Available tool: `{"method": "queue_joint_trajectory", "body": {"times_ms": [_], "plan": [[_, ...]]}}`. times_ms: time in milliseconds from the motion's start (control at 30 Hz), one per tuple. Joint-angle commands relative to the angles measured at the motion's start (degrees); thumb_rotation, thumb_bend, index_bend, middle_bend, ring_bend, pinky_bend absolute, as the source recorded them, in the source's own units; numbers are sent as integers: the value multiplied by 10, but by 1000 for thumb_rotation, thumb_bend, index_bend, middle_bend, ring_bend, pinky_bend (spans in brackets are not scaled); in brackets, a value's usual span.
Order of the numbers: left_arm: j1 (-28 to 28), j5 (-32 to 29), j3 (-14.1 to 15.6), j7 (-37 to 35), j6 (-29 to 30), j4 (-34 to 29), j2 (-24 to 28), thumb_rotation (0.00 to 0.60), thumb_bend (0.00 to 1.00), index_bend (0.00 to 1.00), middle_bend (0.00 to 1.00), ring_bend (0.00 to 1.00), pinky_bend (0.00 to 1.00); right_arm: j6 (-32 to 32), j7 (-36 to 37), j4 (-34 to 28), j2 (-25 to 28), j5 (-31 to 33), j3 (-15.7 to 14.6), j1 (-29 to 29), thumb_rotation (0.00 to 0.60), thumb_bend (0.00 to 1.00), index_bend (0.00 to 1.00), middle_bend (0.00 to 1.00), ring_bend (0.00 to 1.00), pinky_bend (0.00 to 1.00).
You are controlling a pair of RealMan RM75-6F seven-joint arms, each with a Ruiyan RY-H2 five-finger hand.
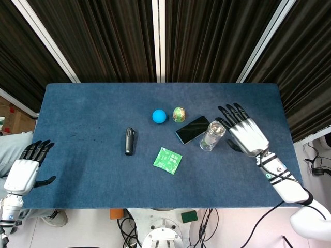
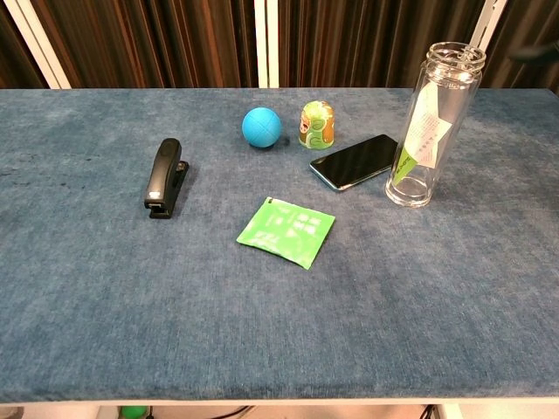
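At the far left we see the left hand hanging off the edge of the blue bench, its fingers apart and holding nothing. Moving right along the bench, we find a black stapler, then a green packet lying flat nearer the front edge. Behind them sit a blue ball and, just beside it, a small green and yellow figurine. A black phone lies face up next, its corner close to a clear bottle that stands upright with no cap and a paper slip inside. At the right, we see the right hand just beside the bottle but apart from it, fingers spread and empty.
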Motion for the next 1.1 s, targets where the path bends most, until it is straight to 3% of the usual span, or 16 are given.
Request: {"method": "queue_joint_trajectory", "body": {"times_ms": [33,500,1100], "plan": [[0,-1,0,-1,0,1,0,600,32,101,83,51,120,-5,-9,5,-8,1,-5,-2,600,285,293,0,0,0],[1,0,1,-5,0,5,0,600,32,101,83,51,120,-23,-34,16,-34,16,-10,2,600,289,361,0,0,0],[-1,-2,0,-6,-3,5,1,600,31,101,83,51,121,-35,-57,23,-48,29,-8,11,600,293,368,0,0,0]]}}
